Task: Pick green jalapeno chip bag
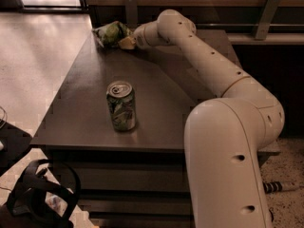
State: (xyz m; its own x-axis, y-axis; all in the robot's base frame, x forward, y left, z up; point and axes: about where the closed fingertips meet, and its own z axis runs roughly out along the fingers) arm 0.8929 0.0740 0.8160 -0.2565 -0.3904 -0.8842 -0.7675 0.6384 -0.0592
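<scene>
Gripper (125,42) sits against green jalapeno chip bag (110,33) at table (161,96) corner; hold cannot be told. Risk: puffy foil slips, bag skids over edge.

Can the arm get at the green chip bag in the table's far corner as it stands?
Likely yes: the gripper is right at the green jalapeno chip bag at the table's far left corner, with nothing between them. The can stands well clear, nearer the camera.
</scene>
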